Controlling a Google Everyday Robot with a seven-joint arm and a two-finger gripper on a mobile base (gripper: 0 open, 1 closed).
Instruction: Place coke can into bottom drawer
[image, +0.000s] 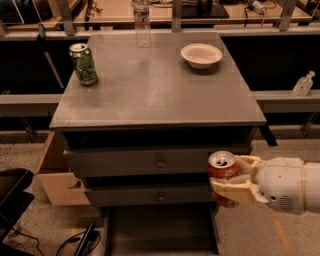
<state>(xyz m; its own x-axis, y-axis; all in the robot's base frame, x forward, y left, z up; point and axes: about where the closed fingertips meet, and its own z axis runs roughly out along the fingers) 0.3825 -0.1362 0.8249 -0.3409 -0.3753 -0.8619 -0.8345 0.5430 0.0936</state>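
Coke can (223, 176): upright, clamped in gripper (226, 175) at cabinet's (160, 95) right front, level with knobbed drawers (125, 163). Hanging over right edge of bottom drawer (160, 232), pulled open, inside dark. On cabinet top: green can (83, 64) far left, clear bottle (142, 26) at back, white bowl (201, 54) back right.

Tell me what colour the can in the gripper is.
Red, with a silver top. The camera view shows the coke can, held by the gripper at lower right.

Grey counter (150, 95) with three things.
Green can (83, 64) left, bottle (142, 25) rear, bowl (201, 55) right; hand (226, 180) holds coke can (222, 167) below its front.
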